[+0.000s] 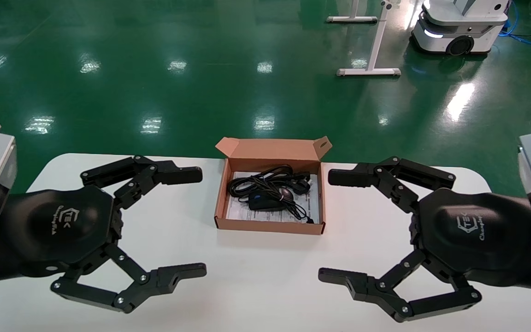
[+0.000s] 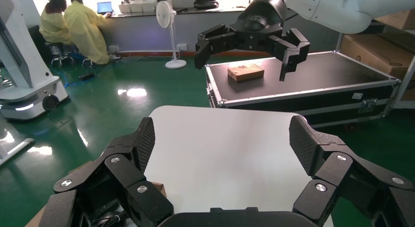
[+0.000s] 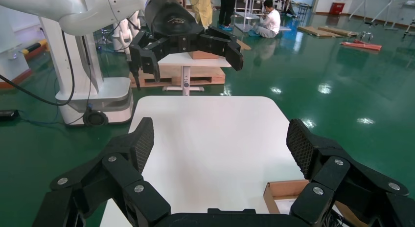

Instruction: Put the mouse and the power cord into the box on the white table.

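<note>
There is one box [image 1: 270, 225] on the white counter [image 1: 256, 281]. It sits at the far middle of the counter, toward 12 o'clock from the robot, and its flap lid stands open at the back. Inside the box lie one mouse [image 1: 265, 201] and one power cord [image 1: 265, 181]. The mouse is black with a blue wheel and rests near the middle of the box. The power cord is a thick black bundle just behind the mouse, at the 12 o'clock side, and it touches the mouse. A white printed sheet [image 1: 240, 213] lines the bottom of the box.

There are two grippers. The left gripper [image 1: 194, 223] hangs over the counter at 9 o'clock from the box, with its fingers spread wide and nothing in them. The right gripper [image 1: 334, 226] hangs at 3 o'clock from the box, also spread wide and holding nothing. Both are apart from the box.

Past the counter is a shiny green floor [image 1: 155, 69]. On it, toward 1 o'clock, stand one white wheeled robot base [image 1: 459, 25] and white stand legs [image 1: 371, 60]. Nothing blocks the box.
</note>
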You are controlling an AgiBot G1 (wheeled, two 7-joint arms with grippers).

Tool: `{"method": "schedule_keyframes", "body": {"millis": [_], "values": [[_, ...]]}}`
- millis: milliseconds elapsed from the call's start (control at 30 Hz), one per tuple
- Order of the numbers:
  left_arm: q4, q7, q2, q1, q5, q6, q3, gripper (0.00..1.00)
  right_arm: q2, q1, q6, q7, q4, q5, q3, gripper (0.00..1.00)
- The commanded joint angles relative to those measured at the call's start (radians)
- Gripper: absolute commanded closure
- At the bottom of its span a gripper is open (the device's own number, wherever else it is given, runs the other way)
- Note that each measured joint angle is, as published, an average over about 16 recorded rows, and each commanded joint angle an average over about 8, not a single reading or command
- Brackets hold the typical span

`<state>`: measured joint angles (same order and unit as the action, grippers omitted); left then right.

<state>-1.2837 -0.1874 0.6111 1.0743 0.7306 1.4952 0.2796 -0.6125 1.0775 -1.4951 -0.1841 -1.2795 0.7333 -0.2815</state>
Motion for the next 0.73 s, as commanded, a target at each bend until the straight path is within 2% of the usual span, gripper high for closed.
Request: {"method": "schedule_keyframes", "body": {"millis": [33,733], "values": [[0.000,0.000,0.000,0.000,0.000,0.000,0.000,0.00,0.000,0.000,0.000,0.000,0.000,0.000,0.000,0.00],[0.000,0.000,0.000,0.000,0.000,0.000,0.000,0.00,0.000,0.000,0.000,0.000,0.000,0.000,0.000,0.00]]}}
